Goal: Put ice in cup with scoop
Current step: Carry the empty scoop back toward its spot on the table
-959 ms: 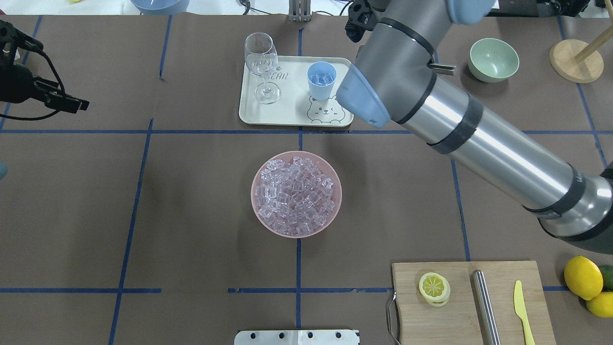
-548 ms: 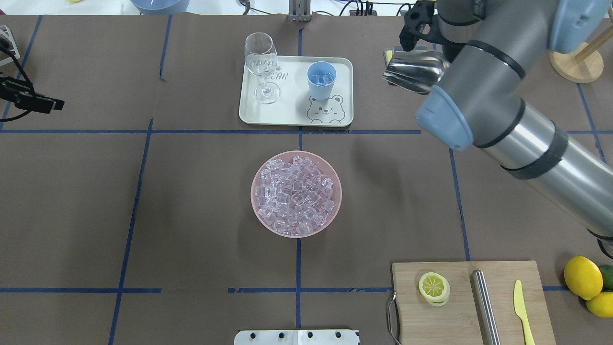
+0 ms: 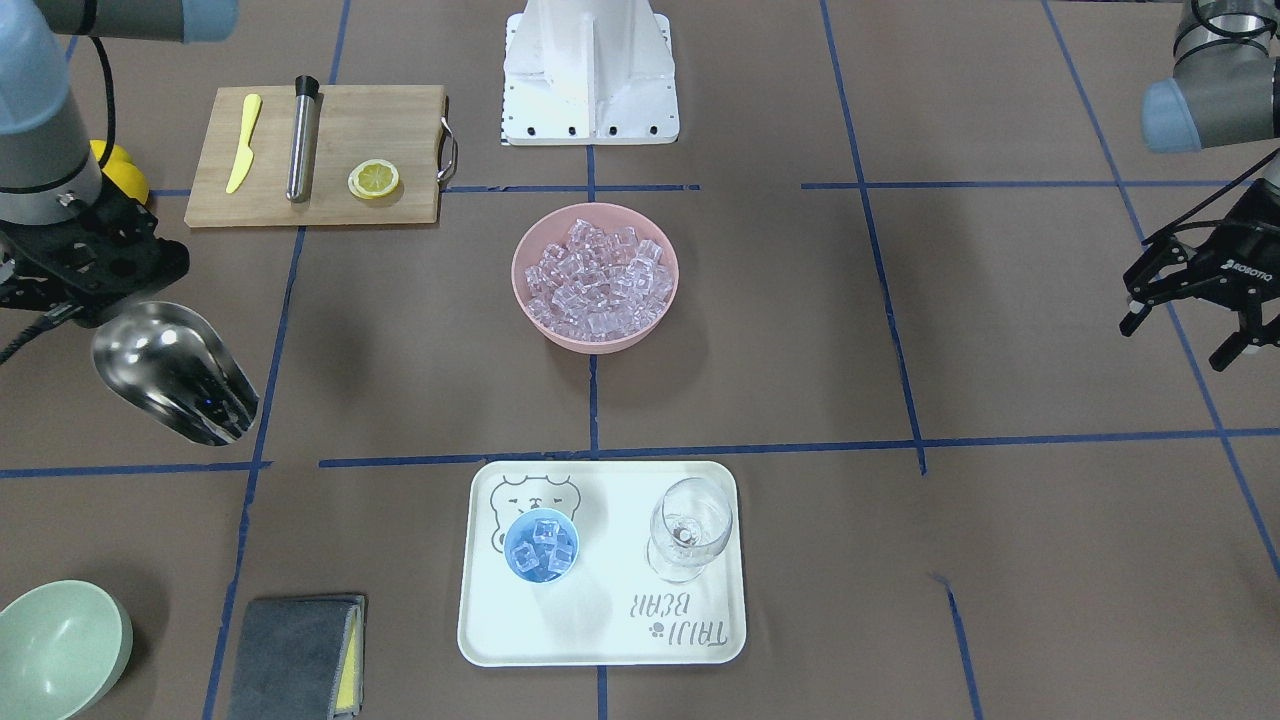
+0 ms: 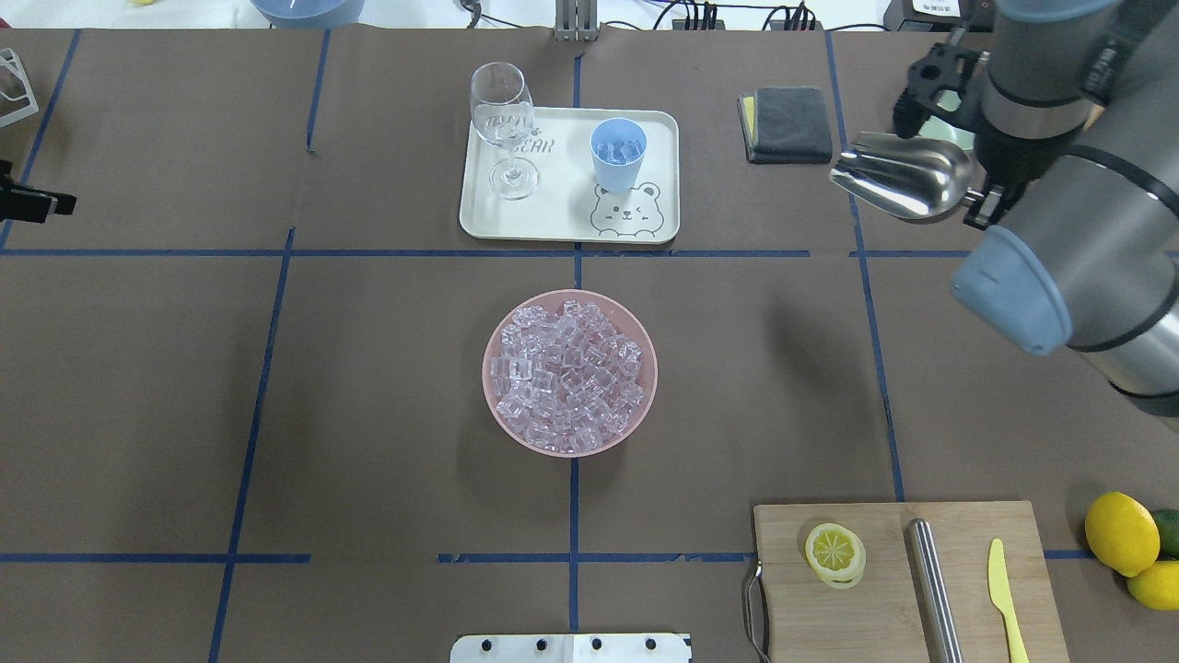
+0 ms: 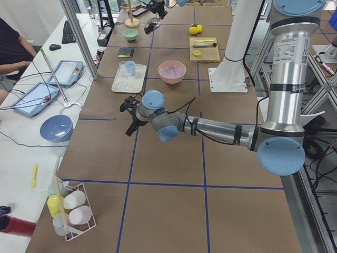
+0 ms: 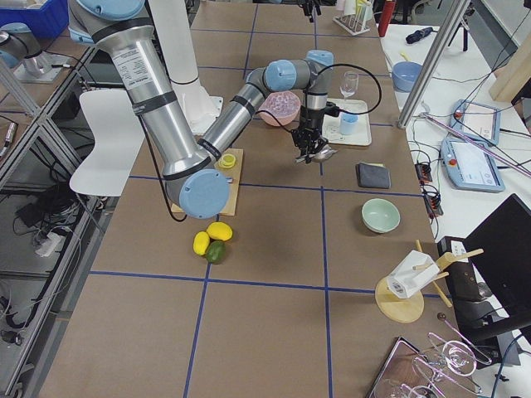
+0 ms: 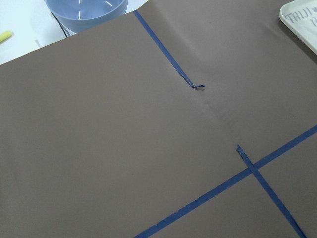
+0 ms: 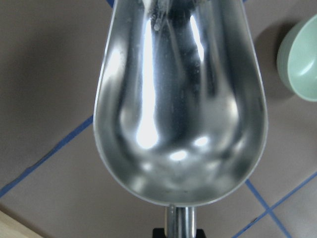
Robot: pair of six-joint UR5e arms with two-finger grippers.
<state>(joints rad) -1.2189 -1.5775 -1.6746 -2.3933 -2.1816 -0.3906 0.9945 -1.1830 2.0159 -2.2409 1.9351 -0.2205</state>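
Counter (image 4: 368,414): tray (image 4: 553,219) at 12 o'clock of pink bowl (image 4: 486,373); empty scoop (image 4: 907,175) at bowl's 2 o'clock, handle clamped in right jaws, left jaws spread on nothing; cup (image 4: 618,170) on tray part-filled; for another load I'd dig shallow into ice (image 4: 566,368), carry level, tip slowly.

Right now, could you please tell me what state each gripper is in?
Left gripper: open, holding nothing.
Right gripper: closed on the handle of the scoop, whose bowl is empty.
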